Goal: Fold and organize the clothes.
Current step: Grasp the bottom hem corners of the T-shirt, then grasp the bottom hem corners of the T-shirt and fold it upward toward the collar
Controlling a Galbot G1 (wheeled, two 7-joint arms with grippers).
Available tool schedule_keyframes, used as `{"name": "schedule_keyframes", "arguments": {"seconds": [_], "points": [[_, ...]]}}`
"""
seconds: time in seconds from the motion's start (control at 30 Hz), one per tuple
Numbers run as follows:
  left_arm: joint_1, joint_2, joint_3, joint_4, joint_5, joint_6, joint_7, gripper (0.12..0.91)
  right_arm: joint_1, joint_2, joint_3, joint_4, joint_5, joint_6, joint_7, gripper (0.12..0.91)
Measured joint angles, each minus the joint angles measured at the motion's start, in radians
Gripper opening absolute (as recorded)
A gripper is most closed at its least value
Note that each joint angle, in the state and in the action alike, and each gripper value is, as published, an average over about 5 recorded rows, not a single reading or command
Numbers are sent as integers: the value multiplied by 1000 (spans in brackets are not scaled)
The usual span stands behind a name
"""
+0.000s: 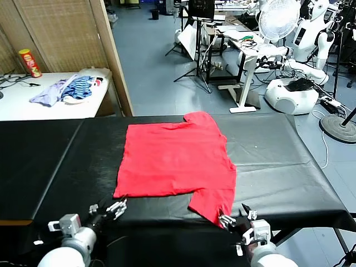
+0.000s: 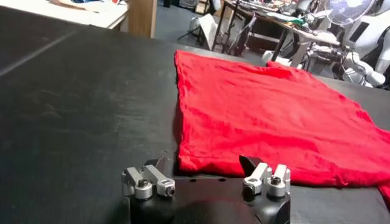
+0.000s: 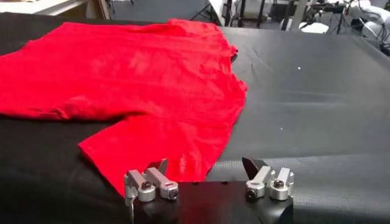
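Head view: a wide desk covered in black cloth (image 1: 278, 167) fills the lower half of a workshop with a blue-grey floor. A bright red short-sleeved cotton T-shirt (image 1: 175, 164) lies flat and plain side up in the middle of the desk, one sleeve reaching the far edge and the other hanging toward the near edge. Bare black cloth stretches wide on both sides of the shirt. Behind, to the left, a white side table (image 1: 33, 105) carries a heap of lilac and blue-striped garments (image 1: 69, 89) and a red and yellow snack can (image 1: 29, 62), next to a wooden folding screen (image 1: 61, 33). To the back right stand a white pedestal fan (image 1: 278, 19) and a white humanoid robot (image 1: 303, 61). The left gripper (image 1: 117, 208) sits at the near edge just short of the shirt's near left corner; the right gripper (image 1: 236, 218) sits at the near sleeve's tip.

Left wrist view: the left gripper (image 2: 206, 178) has its jaws spread wide and holds nothing; the shirt's hem (image 2: 256, 164) lies just ahead of them.

Right wrist view: the right gripper (image 3: 207, 178) has its jaws spread wide, empty, with the red sleeve (image 3: 164, 146) reaching down to one jaw.
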State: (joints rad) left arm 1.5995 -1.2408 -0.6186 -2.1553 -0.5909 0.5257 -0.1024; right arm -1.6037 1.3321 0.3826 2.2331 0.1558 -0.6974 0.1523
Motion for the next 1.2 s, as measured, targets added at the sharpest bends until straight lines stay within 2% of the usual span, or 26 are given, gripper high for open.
{"name": "schedule_keyframes", "arguments": {"seconds": [0.1,0.23,0.37,0.47,0.6,0.7,0.87,1.0,1.2], "points": [[-9,0,2,14,-2,-10,2,797,-2,5,-4,-4,-3,0,1,667],[-21,2,4,47,-7,-30,12,760,-7,13,-9,-10,-8,0,4,452],[-27,3,6,75,-8,-36,17,556,-14,15,-7,-9,-9,0,10,238],[-28,1,7,89,-6,-42,18,388,-23,15,-2,-1,-8,2,20,136],[-17,-6,9,83,-5,-47,16,179,-47,14,15,26,-7,-2,33,123],[-2,-14,8,59,0,-43,8,126,-73,11,28,59,-7,-2,39,123],[45,-38,4,-10,24,-38,-18,125,-112,4,47,113,-3,25,35,123],[106,-58,-1,-76,36,-40,-28,125,-97,-7,69,114,13,113,0,123],[131,-83,7,-129,34,-94,-23,125,18,-33,85,19,96,227,-29,123]]}}
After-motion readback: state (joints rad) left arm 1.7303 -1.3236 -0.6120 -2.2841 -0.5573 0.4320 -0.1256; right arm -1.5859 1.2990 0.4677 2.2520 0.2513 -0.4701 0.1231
